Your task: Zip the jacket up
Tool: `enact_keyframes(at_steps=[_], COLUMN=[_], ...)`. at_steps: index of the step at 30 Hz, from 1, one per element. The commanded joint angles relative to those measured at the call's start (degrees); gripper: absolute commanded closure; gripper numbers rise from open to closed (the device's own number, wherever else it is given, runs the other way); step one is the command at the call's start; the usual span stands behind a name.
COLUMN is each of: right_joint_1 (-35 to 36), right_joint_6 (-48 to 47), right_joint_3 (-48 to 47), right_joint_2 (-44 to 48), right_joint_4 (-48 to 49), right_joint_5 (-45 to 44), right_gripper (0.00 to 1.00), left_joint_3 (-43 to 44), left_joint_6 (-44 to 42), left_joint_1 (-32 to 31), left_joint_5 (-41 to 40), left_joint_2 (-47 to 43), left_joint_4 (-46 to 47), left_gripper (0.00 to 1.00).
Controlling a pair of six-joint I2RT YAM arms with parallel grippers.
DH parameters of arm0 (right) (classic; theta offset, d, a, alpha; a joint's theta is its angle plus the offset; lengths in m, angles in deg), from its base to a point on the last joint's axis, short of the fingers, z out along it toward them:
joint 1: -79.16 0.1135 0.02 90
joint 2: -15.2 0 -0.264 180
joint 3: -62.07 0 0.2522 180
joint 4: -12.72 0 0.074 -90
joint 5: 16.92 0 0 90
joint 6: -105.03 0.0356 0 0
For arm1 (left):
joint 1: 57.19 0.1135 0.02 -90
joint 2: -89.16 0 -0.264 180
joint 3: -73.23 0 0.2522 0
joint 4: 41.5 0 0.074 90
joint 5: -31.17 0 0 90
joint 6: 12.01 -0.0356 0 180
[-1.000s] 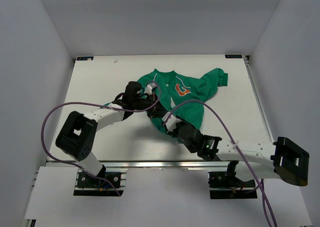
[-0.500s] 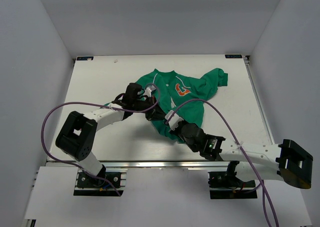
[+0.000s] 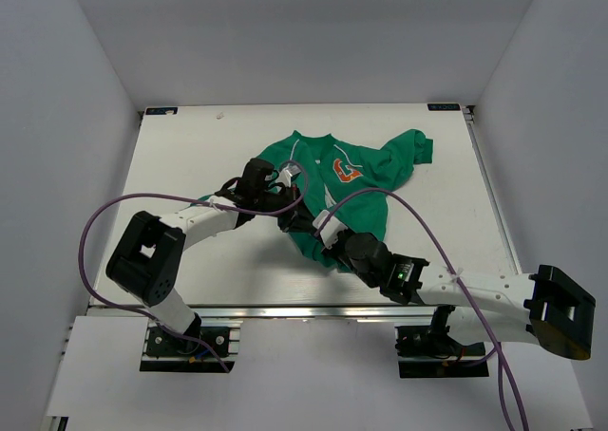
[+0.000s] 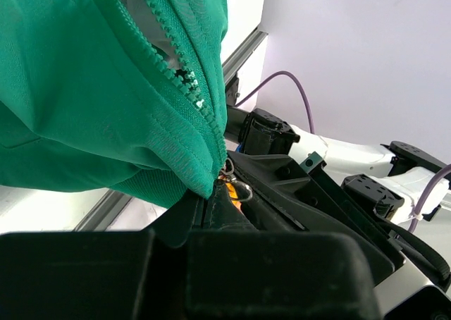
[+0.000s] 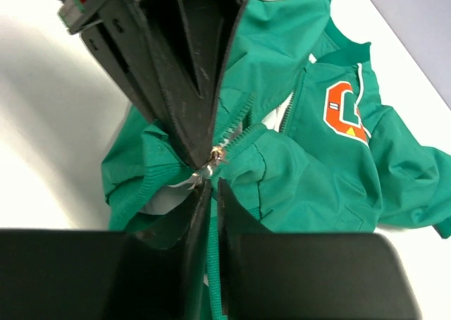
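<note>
Jacket (image 3: 353, 192) lies crumpled on the far-centre of the bench (image 3: 185, 141), chest up, orange logo (image 3: 348, 171) showing, one sleeve thrown out to the far right. The bottom hem is lifted a little at the near-left corner, where both arms meet. The front is not closed: in the left wrist view the two rows of zip teeth (image 4: 182, 60) run apart from each other upward, and from the top cam a strip of pale lining shows between the front panels. The metal slider (image 5: 214, 154) sits right at the hem end of the zip, so as far as one can judge approx. none of the run is done yet; nearly the whole pull up to the collar is left. Left gripper (image 4: 206, 201) has its fingers pressed together on the hem edge just below the slider. Right gripper (image 5: 211, 190) comes in from the opposite side, fingers also pressed together w/ a green strip of fabric showing behind them; whether it also has the slider's tab is probably not decidable here, the fingers hide it. Purple cables (image 3: 95, 232) loop clear of the work.
</note>
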Motion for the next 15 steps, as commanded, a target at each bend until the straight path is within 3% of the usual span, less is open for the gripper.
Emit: enact_keyframes(at_steps=[1, 4, 9, 12, 15], right_joint_1=[-0.2, -0.2, -0.4, -0.8, -0.9], right_joint_6=[0.8, 1.2, 2.8, 3.9, 5.0], right_joint_3=[-1.1, -1.8, -2.0, -2.3, -2.7], right_joint_2=[0.2, -0.4, 0.8, 1.4, 1.1], right_joint_4=[1.1, 0.1, 0.2, 0.1, -0.9], right_joint_5=[2.5, 2.8, 4.5, 6.8, 8.2], right_gripper=[0.85, 0.77, 0.74, 0.63, 0.58], left_joint_3=[2.4, 2.4, 1.9, 1.8, 1.7], left_joint_6=[-1.4, -1.9, -2.3, -2.5, -2.5], left_joint_1=[-0.6, -0.8, -1.0, -1.2, -1.3], left_joint_5=[0.2, -0.1, -0.1, -0.2, 0.1], left_joint_2=[-0.9, -0.8, -0.8, -0.8, -0.6], left_joint_4=[-0.4, -0.8, -1.0, -1.0, -0.4], left_gripper=[1.00, 1.00, 1.00, 1.00, 1.00])
